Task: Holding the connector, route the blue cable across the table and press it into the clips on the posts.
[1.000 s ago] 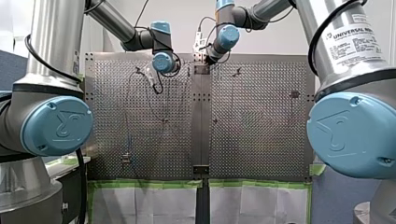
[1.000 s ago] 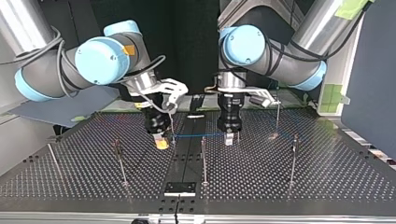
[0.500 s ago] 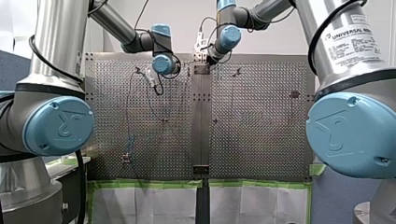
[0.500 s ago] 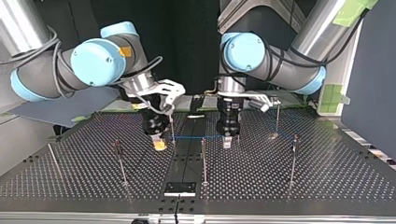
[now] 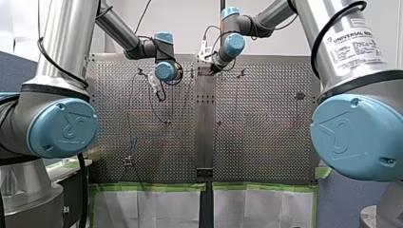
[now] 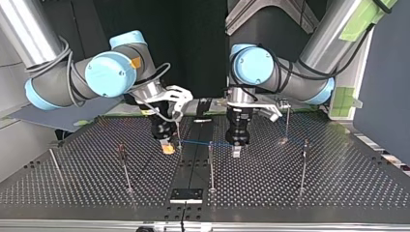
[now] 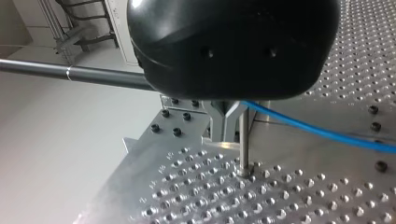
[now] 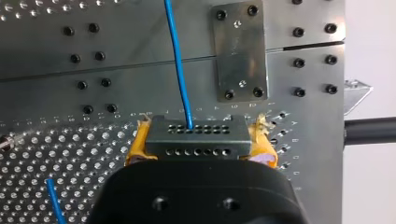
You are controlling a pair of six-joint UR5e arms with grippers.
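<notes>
The blue cable [image 6: 220,144] has shifted nearer the middle post [image 6: 211,166].

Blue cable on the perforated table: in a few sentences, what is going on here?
My right gripper is clamped on the grey connector, and the blue cable runs from it across the table to my left gripper. It is straight between them, level with the top of the middle post. Whether it is pressed in there cannot be told.
</notes>
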